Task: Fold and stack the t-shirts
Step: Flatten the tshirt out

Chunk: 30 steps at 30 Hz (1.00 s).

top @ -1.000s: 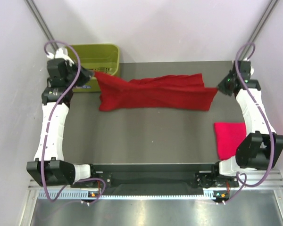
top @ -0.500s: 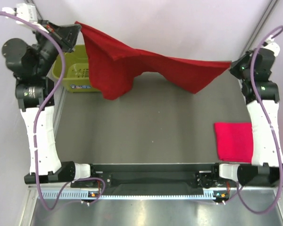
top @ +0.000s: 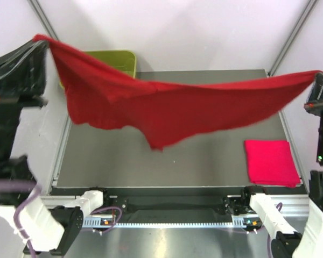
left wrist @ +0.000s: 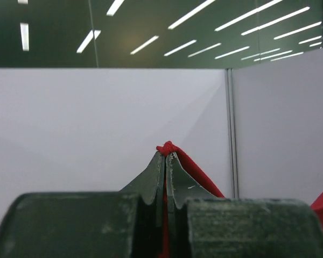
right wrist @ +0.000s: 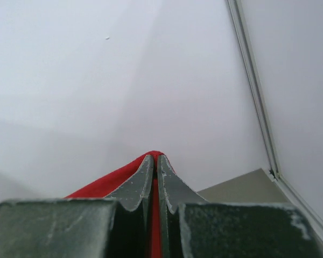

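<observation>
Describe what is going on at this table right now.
Two robot arms hold a deep red t-shirt stretched in the air above the table. The left gripper has its fingers shut on one end, the right gripper on the other, and the cloth sags in the middle. A pinkish red t-shirt lies folded on the table's near right. An olive-green basket sits at the far left.

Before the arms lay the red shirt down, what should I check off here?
1. left end effector shut on deep red shirt: ok.
2. right end effector shut on its opposite end: ok.
3. Cloth stretched smooth between them: not ok, a fold hangs down mid-span.
4. Hanging fold clear of the table: cannot tell.
5. folded pink shirt lying apart, near right: ok.
</observation>
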Each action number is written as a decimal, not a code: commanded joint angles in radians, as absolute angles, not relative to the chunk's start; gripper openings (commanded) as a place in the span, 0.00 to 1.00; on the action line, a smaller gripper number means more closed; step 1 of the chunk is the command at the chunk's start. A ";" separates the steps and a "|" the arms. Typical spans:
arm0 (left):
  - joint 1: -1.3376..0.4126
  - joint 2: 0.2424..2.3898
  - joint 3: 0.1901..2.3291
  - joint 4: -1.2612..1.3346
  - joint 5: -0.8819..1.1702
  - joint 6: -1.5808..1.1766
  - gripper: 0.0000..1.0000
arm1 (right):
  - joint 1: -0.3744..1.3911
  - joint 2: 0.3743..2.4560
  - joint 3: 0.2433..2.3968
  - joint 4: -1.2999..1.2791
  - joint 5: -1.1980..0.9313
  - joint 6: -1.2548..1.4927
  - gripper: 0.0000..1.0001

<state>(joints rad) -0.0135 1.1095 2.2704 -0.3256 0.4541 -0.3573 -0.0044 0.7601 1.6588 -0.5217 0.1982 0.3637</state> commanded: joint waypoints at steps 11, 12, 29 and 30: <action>-0.118 1.161 2.054 -0.373 0.264 -0.167 0.00 | 0.037 0.882 1.516 -0.476 0.241 0.377 0.00; -0.118 1.172 2.007 -0.371 0.255 -0.157 0.00 | 0.035 0.900 1.465 -0.451 0.238 0.379 0.00; -0.089 1.554 1.273 -0.028 0.008 -0.050 0.00 | 0.043 1.774 1.515 -0.195 0.109 0.365 0.00; -0.089 1.593 1.291 -0.028 0.008 -0.061 0.00 | 0.043 1.820 1.596 -0.212 0.098 0.362 0.00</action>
<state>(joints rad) -0.0959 1.5700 1.2617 -0.2169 0.0650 -0.0509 0.0364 1.7287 1.4261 -0.2825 0.1318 0.3767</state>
